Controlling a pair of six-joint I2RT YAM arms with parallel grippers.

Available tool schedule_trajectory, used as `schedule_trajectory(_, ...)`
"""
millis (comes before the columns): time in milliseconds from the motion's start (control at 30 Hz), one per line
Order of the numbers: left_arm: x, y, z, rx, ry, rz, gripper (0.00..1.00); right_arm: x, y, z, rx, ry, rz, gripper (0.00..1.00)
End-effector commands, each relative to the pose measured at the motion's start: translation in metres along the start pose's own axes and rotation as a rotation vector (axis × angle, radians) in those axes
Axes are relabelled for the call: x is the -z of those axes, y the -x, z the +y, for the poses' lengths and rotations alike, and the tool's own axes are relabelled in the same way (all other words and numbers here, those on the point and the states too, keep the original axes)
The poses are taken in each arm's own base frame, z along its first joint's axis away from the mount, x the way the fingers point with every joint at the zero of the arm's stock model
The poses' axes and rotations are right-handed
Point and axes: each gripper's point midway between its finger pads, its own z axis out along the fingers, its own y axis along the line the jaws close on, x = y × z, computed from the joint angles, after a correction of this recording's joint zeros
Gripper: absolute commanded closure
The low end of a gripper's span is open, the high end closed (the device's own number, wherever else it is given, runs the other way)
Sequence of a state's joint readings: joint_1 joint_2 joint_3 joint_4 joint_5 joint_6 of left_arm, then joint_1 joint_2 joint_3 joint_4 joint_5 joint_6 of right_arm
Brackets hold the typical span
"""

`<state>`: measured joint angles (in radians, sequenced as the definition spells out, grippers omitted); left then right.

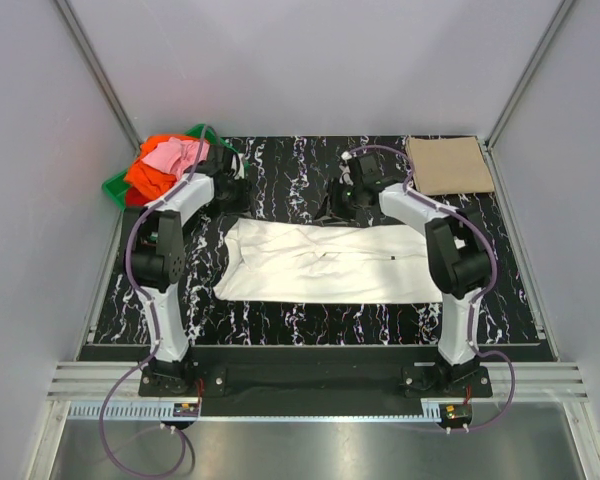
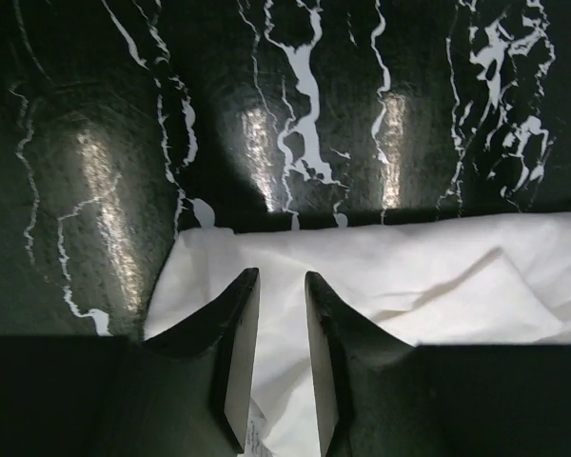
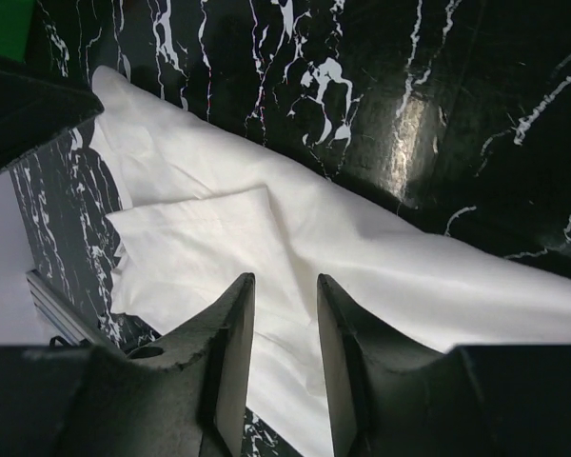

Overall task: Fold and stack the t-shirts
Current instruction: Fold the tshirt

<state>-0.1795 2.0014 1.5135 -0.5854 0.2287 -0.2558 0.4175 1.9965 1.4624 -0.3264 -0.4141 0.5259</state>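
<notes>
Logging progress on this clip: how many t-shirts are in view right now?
5: white tee spread mid-table; tan tee folded at the far right corner; pink tee, orange tee and red tee heaped in the green crate, far left. The heap may hide more.

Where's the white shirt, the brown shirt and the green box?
white t-shirt (image 1: 330, 262): top view, middle of the spread-out cloth.
tan t-shirt (image 1: 449, 165): top view, centre of the folded square.
green crate (image 1: 112, 186): top view, the bare rim at its left corner.
</notes>
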Motion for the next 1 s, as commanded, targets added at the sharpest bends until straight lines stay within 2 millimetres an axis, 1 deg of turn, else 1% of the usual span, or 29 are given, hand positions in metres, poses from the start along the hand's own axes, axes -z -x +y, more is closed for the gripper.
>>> schedule_trajectory(0,0.007,0.028,0.013,-0.055,0.103,-0.075,0.69,-0.01,0.012,0.026,0.096,0.078,-0.007,0.6)
schedule_trajectory(33,0.002,0.026,0.019,-0.054,0.116,-0.06,0.69,-0.012,0.013,0.032,0.108,0.099,-0.002,0.6)
schedule_trajectory(67,-0.002,0.023,0.019,-0.058,0.114,-0.046,0.7,-0.021,0.009,0.028,0.105,0.096,0.019,0.6)
schedule_trajectory(133,-0.01,0.017,0.021,-0.053,0.108,-0.02,0.71,-0.028,0.005,0.03,0.113,0.097,0.03,0.59)
schedule_trajectory(200,-0.015,0.012,0.024,-0.048,0.111,-0.004,0.73,-0.033,0.004,0.032,0.129,0.107,0.039,0.59)
schedule_trajectory(300,-0.016,0.007,0.032,-0.043,0.152,0.013,0.75,-0.042,0.002,0.04,0.177,0.14,0.057,0.57)
schedule_trajectory(333,-0.014,0.008,0.037,-0.041,0.189,0.009,0.76,-0.044,0.002,0.045,0.193,0.155,0.061,0.55)
schedule_trajectory(367,-0.013,0.008,0.04,-0.04,0.204,0.01,0.77,-0.05,-0.001,0.043,0.199,0.151,0.072,0.55)
schedule_trajectory(400,-0.01,0.008,0.042,-0.038,0.216,0.015,0.77,-0.052,-0.002,0.042,0.21,0.15,0.078,0.55)
schedule_trajectory(433,-0.005,0.013,0.043,-0.032,0.233,-0.001,0.78,-0.054,-0.001,0.042,0.213,0.145,0.078,0.54)
schedule_trajectory(467,-0.001,0.015,0.041,-0.029,0.23,-0.007,0.78,-0.058,-0.005,0.041,0.215,0.144,0.09,0.54)
schedule_trajectory(500,0.008,0.021,0.037,-0.029,0.225,-0.031,0.78,-0.059,-0.005,0.041,0.219,0.143,0.09,0.54)
schedule_trajectory(567,0.019,0.025,0.033,-0.028,0.219,-0.055,0.69,-0.063,-0.006,0.041,0.227,0.14,0.095,0.53)
schedule_trajectory(600,0.031,0.029,0.028,-0.029,0.212,-0.077,0.67,-0.065,-0.008,0.041,0.235,0.141,0.097,0.53)
schedule_trajectory(667,0.043,0.03,0.021,-0.036,0.185,-0.093,0.64,-0.069,-0.009,0.04,0.238,0.136,0.103,0.53)
schedule_trajectory(700,0.056,0.029,0.016,-0.04,0.165,-0.109,0.63,-0.071,-0.01,0.04,0.243,0.133,0.107,0.53)
schedule_trajectory(733,0.061,0.025,0.011,-0.039,0.145,-0.107,0.63,-0.072,-0.012,0.039,0.242,0.131,0.114,0.53)
schedule_trajectory(767,0.07,0.015,0.003,-0.038,0.096,-0.105,0.62,-0.073,-0.013,0.039,0.245,0.128,0.117,0.53)
schedule_trajectory(867,0.078,-0.007,-0.01,-0.032,0.03,-0.084,0.62,-0.072,-0.016,0.041,0.257,0.126,0.12,0.53)
schedule_trajectory(900,0.081,-0.021,-0.013,-0.035,0.008,-0.075,0.62,-0.071,-0.016,0.041,0.26,0.125,0.119,0.53)
schedule_trajectory(933,0.082,-0.03,-0.015,-0.032,0.002,-0.069,0.61,-0.07,-0.017,0.041,0.263,0.123,0.119,0.53)
schedule_trajectory(967,0.082,-0.037,-0.021,-0.045,-0.011,-0.067,0.6,-0.069,-0.017,0.042,0.266,0.123,0.118,0.53)
